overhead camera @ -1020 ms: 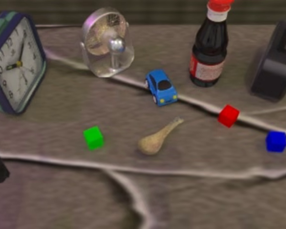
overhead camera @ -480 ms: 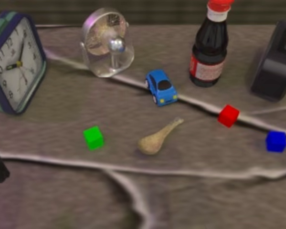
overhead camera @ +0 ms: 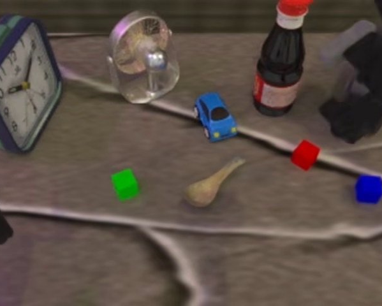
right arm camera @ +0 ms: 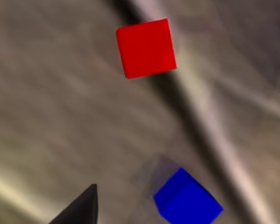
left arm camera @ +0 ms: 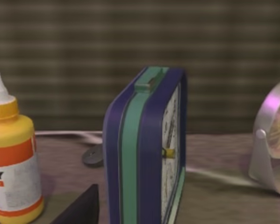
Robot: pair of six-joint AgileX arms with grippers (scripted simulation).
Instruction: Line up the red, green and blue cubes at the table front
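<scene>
Right gripper (overhead camera: 355, 121) hangs over the table's (overhead camera: 273, 268) far right, holding nothing; how wide its fingers stand cannot be told. Red cube (overhead camera: 305, 155) sits just left of it, blue cube (overhead camera: 368, 189) just nearer, green cube (overhead camera: 125, 183) far left.

The right arm (overhead camera: 363, 83), out of the top view 0.5 s ago, now shows at upper right, partly blurred with a pale ghost along its upper side, its dark lower end nearer the red cube (overhead camera: 305, 155).
</scene>
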